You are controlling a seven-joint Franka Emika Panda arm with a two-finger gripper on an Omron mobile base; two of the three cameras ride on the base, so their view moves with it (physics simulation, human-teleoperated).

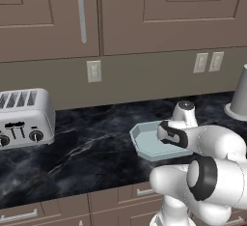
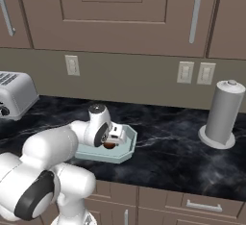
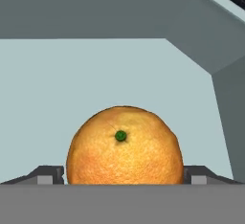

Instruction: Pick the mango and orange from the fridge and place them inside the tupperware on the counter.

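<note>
The orange point(image 3: 124, 146), round with a green stem dot, sits between my gripper's point(image 3: 124, 176) two finger tips, which are close to its sides. It is low inside the pale blue-grey tupperware point(image 3: 95, 70), whose walls rise behind and to the right. In the right base view my gripper point(image 2: 111, 141) points down into the tupperware point(image 2: 126, 148) with the orange point(image 2: 109, 145) under the hand. The tupperware point(image 1: 142, 140) stands on the black marble counter point(image 1: 87, 148), partly covered by my arm. The fridge is out of view.
A silver toaster point(image 1: 24, 119) stands at the counter's left. A grey paper-towel roll point(image 2: 223, 113) stands upright on the right. Brown upper cabinets point(image 2: 110, 12) hang above, and wall outlets point(image 2: 194, 72) sit on the backsplash. Drawers with silver handles point(image 2: 202, 205) lie below the counter edge.
</note>
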